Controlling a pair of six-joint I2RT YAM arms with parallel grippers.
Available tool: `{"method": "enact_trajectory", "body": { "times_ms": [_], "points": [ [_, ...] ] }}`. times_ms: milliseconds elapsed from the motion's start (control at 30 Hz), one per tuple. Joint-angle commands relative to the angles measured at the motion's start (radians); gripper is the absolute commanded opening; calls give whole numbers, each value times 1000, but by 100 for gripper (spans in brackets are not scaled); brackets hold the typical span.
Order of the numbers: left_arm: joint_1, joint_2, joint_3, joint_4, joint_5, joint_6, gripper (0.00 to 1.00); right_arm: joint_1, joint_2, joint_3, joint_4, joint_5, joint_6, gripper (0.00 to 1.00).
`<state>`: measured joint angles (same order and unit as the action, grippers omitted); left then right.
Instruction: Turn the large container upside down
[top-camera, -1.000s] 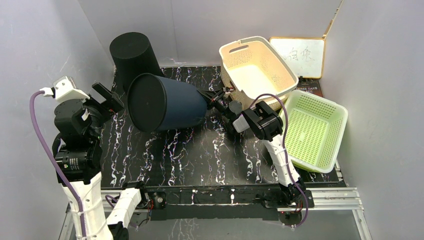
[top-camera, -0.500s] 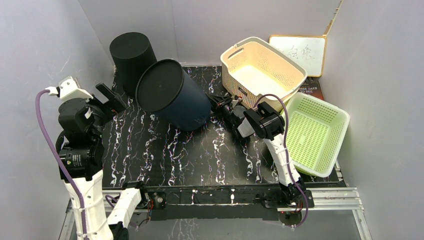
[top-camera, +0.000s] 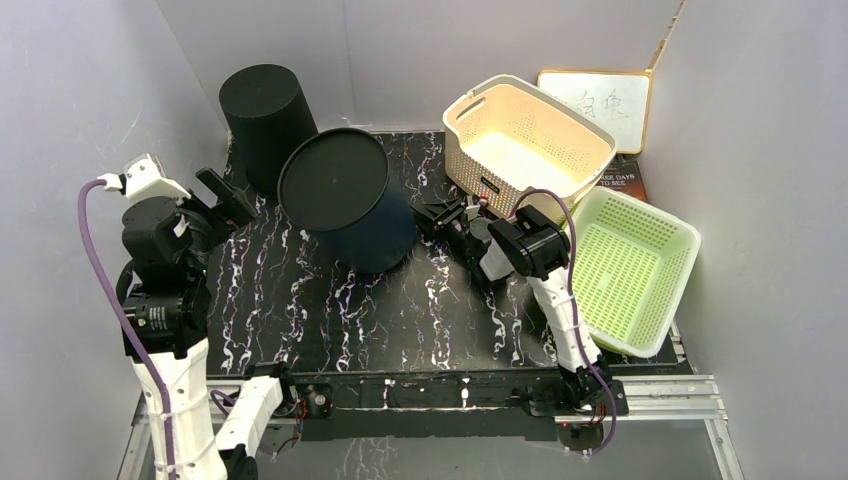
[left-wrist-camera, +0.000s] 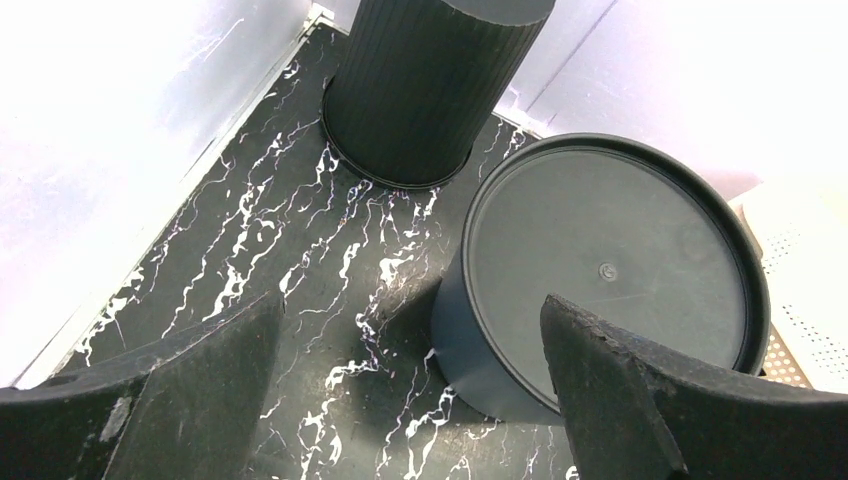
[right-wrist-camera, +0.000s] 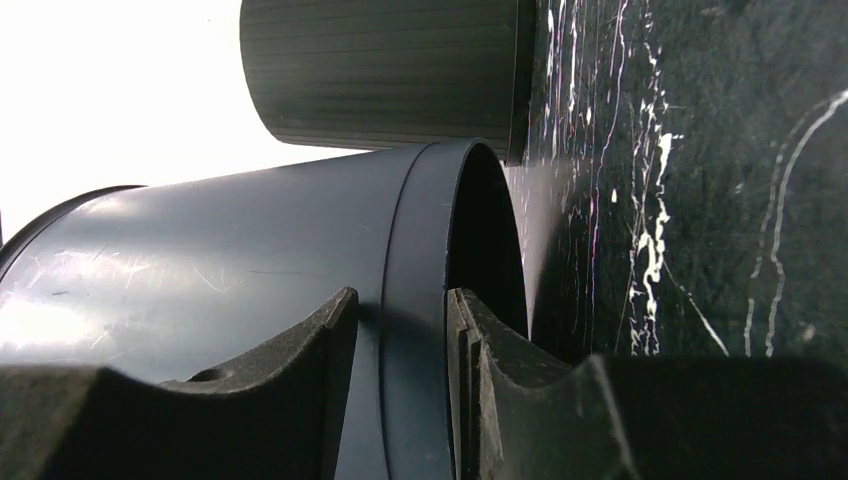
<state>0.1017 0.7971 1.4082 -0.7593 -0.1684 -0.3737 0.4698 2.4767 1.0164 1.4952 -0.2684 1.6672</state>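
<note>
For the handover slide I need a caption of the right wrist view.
Right tool straddling the rim of the large container, ribbed bin behind.

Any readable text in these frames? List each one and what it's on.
"...E DAYS TO SEE": on the dark cover behind the green basket. Its start is hidden by the cream basket.
Handwritten characters on the whiteboard: too blurred to read.
Small dark label on the cream basket's side: too small to read.
</note>
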Motion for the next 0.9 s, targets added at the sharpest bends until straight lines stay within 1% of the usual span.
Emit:
{"method": "enact_trajectory", "body": {
  "times_ms": [0,200,400,467,867],
  "points": [
    [-3,-11,-19,16,18,10,99,-184,146,-109,320,208,66,37],
    [-3,-13,-31,15,20,12,98,-187,125,-152,308,235,59,44],
    [-3,-12,-55,27,32,10,98,-192,100,-214,292,247,37,46],
    [-3,-14,-64,34,35,9,99,-190,110,-219,300,242,48,49],
    [-3,-17,-106,52,53,4,98,-166,93,-303,318,228,31,50]
  ]
}}
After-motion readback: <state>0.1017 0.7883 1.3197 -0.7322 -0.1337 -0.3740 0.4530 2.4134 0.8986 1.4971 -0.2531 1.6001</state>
